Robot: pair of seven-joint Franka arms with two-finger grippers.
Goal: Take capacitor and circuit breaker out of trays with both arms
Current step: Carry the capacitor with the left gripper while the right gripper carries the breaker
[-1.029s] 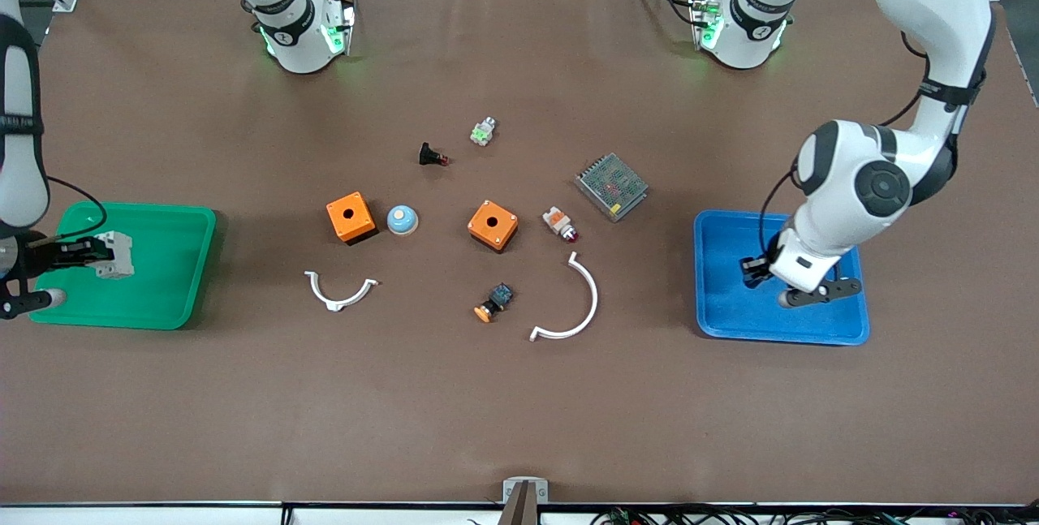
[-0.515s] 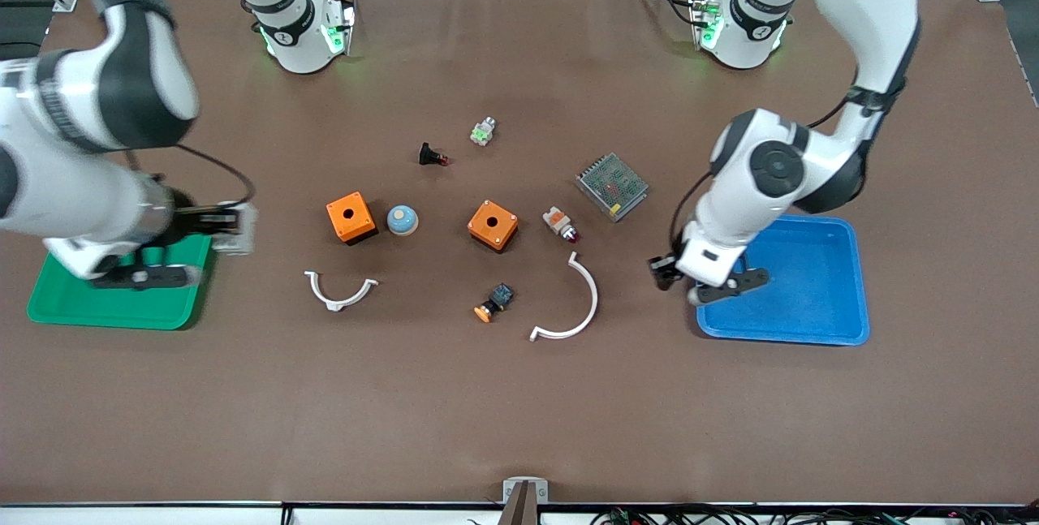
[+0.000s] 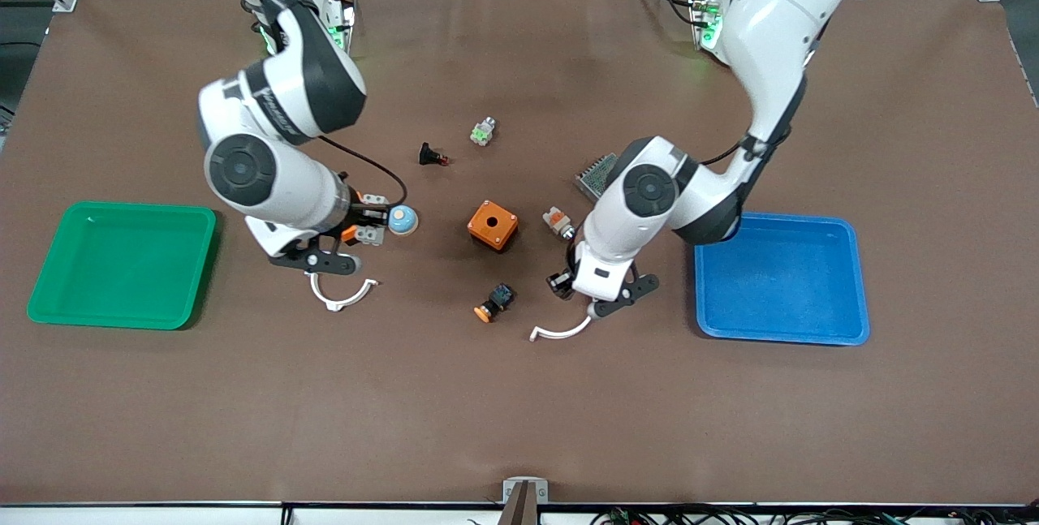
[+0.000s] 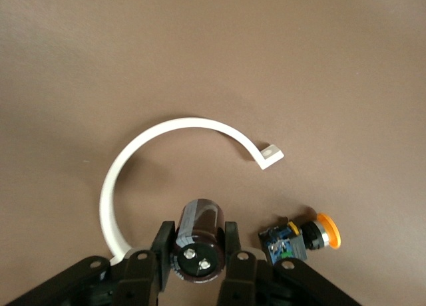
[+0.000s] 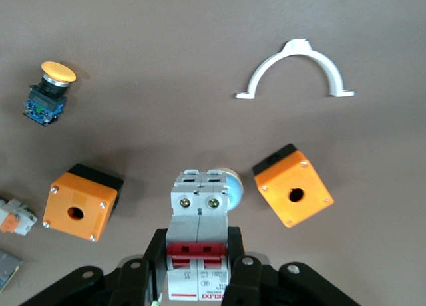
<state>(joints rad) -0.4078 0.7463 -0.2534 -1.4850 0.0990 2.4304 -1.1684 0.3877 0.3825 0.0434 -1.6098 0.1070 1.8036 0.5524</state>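
Note:
My left gripper (image 3: 560, 281) is shut on the capacitor (image 4: 200, 238), a dark cylinder with two terminals on its black end face. It holds it over the table between the orange pushbutton (image 4: 313, 234) and the large white arc (image 4: 166, 136). My right gripper (image 3: 367, 231) is shut on the breaker (image 5: 200, 249), a white block with red levers. It holds it above an orange box (image 5: 293, 185) and a blue dome (image 5: 234, 185). In the front view the breaker (image 3: 374, 235) shows as a pale block beside the blue dome (image 3: 402, 219).
A green tray (image 3: 122, 210) lies at the right arm's end, a blue tray (image 3: 779, 221) at the left arm's end. Between them lie a second orange box (image 3: 493, 225), a white-and-orange indicator (image 3: 558, 221), a mesh-topped unit (image 3: 597, 170), a small white clamp (image 3: 341, 296), a black red-tipped part (image 3: 433, 156).
Both arms have swung from over their trays toward the table's middle. The right one carried the breaker off the green tray, the left one carried the capacitor off the blue tray.

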